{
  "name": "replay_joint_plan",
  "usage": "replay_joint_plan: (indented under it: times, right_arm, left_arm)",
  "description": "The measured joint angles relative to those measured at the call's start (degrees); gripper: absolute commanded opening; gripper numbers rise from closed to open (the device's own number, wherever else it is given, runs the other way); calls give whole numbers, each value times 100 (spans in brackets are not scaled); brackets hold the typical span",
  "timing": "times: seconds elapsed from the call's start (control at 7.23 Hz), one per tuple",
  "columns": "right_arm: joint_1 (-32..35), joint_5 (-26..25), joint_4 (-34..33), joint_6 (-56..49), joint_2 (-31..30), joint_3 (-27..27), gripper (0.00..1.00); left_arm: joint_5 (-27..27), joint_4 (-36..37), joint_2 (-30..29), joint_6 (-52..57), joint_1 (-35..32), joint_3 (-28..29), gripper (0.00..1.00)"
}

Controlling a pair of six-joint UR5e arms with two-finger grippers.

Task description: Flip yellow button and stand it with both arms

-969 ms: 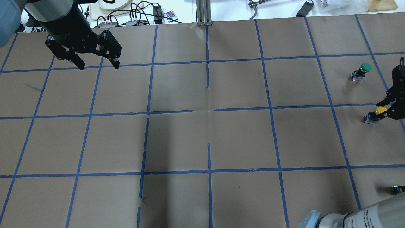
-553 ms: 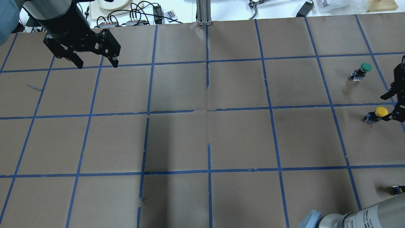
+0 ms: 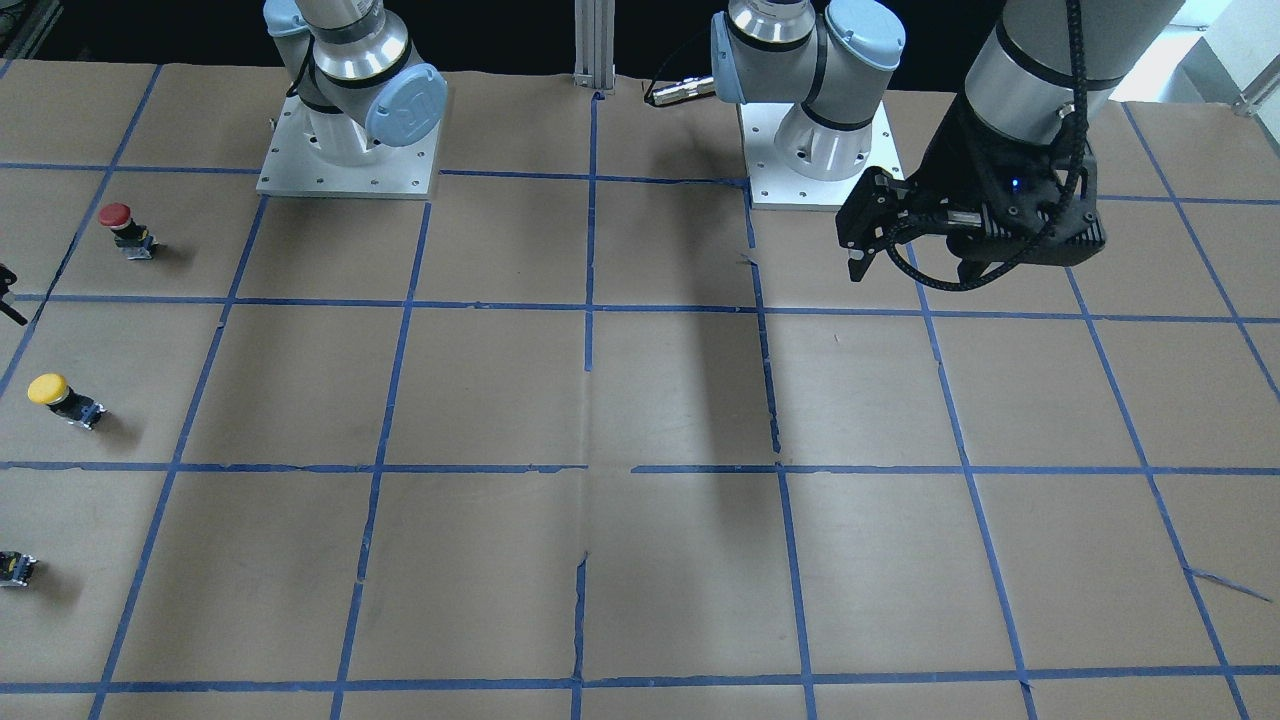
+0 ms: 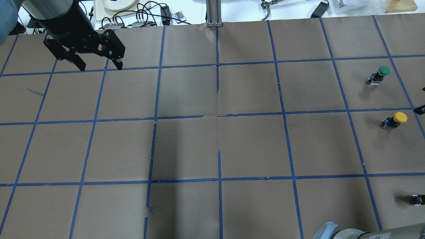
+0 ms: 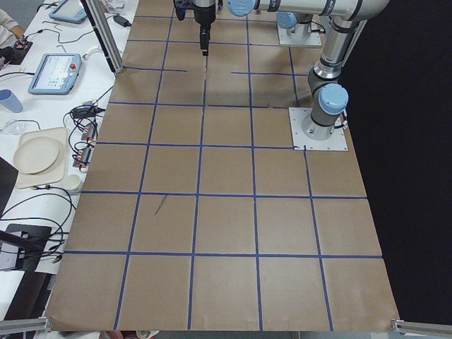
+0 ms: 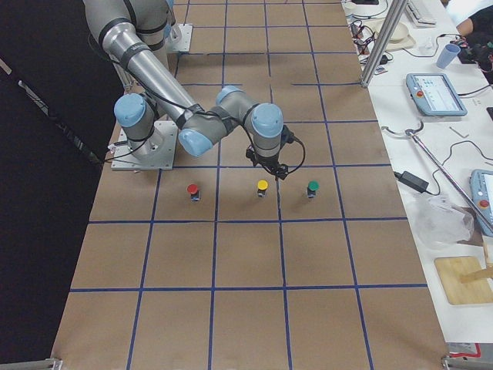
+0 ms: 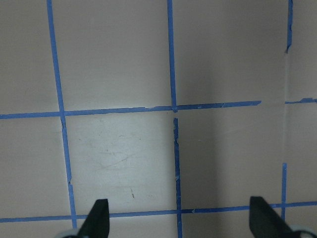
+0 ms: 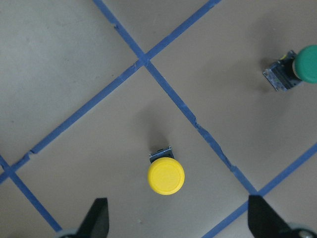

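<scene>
The yellow button stands upright, cap up, on the brown paper near the table's right end. It also shows in the front view, the right side view and the right wrist view. My right gripper is open and empty above it, apart from it, and shows only as a sliver at the overhead view's right edge. My left gripper is open and empty, high over the far left squares, with only paper and tape below it.
A green button stands one square beyond the yellow one. A red button stands on the robot's side of it. An aluminium post and cables lie at the far edge. The arm bases are bolted near the robot's edge.
My right gripper, which stood around the yellow cap, has opened and drawn away to the right, almost out of the overhead view. The button stays standing. My left gripper has barely moved.
</scene>
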Motion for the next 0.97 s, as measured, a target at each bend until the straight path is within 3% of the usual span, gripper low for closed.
replay_joint_plan:
  times: [0.42, 0.69, 0.97]
  right_arm:
    - [517, -337, 735, 3675, -758, -10, 100]
    - [1479, -690, 1025, 6200, -1231, -71, 100]
    - [2427, -662, 1813, 8203, -1368, -505, 100]
  left_arm:
    - [-5, -28, 7, 12, 14, -1, 100]
    - [-16, -19, 8, 15, 16, -14, 100]
    - [-38, -23, 8, 12, 16, -36, 100]
